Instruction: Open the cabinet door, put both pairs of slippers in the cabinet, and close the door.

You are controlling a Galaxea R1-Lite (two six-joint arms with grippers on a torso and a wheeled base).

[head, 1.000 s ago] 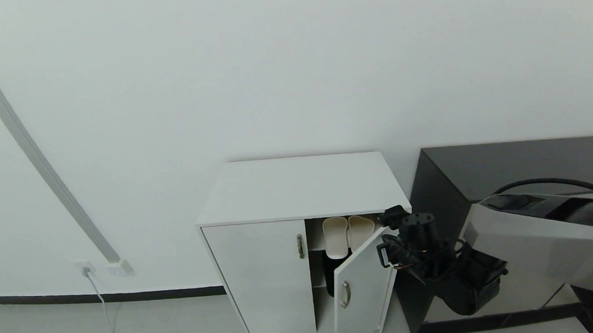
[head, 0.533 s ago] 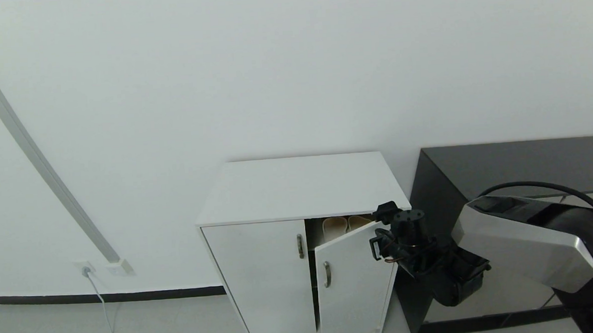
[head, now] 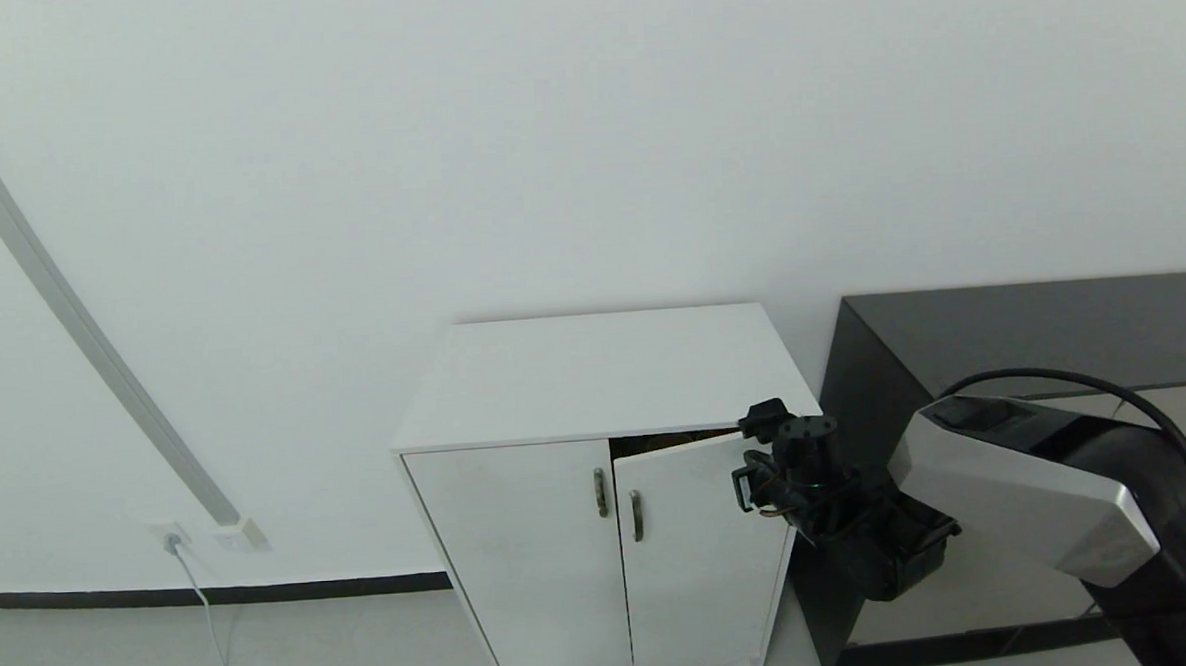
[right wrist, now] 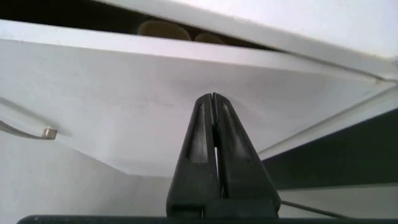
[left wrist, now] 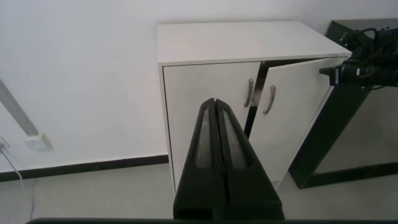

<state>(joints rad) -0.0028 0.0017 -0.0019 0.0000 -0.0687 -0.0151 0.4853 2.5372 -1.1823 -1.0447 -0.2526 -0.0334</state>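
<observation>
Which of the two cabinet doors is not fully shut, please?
The door on the robot's right, beside the right gripper: a dark gap shows above its top edge, while the left door sits flush.

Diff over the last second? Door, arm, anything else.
The right door swung from about half open to nearly shut, with a gap left along its top edge. The right gripper, closed, followed it in toward the cabinet. The slippers inside are now almost hidden behind the door. The left door stayed closed, and the cabinet did not move.
</observation>
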